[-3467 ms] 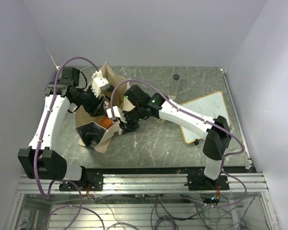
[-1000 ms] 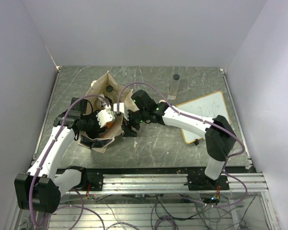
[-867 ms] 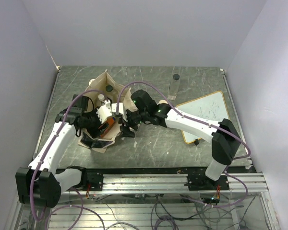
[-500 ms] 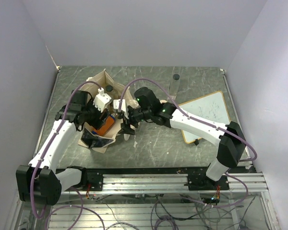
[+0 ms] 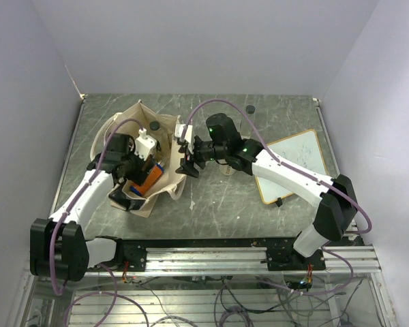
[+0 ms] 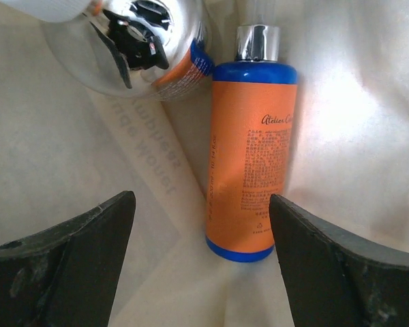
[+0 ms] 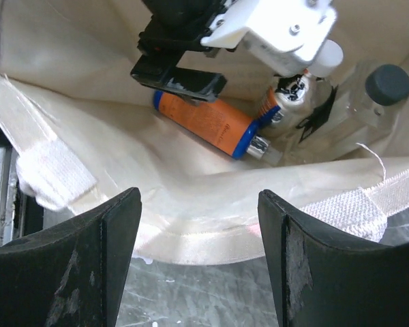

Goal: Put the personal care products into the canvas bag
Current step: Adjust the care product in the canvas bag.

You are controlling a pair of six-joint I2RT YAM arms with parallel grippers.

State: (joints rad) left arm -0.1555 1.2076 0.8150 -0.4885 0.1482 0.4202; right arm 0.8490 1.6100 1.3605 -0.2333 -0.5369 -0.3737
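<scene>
Just ahead of your left gripper (image 6: 201, 204), the orange bottle (image 6: 249, 163) reads "Atelier Co…" in script, and its smaller print is illegible.

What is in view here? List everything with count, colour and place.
canvas bag: one, beige, left part of table, open
orange bottle: one, orange and blue, lying inside bag
silver bottle: one, silver, inside bag beside orange bottle
bagged clear bottle: one, dark cap, inside bag
loose clear bottle: one, dark cap, far side of table
whiteboard: one, white, wood-framed, right part of table
table: one, grey-green marbled
left fingers: two, black, apart, above orange bottle
right fingers: two, black, apart, at bag's rim
</scene>
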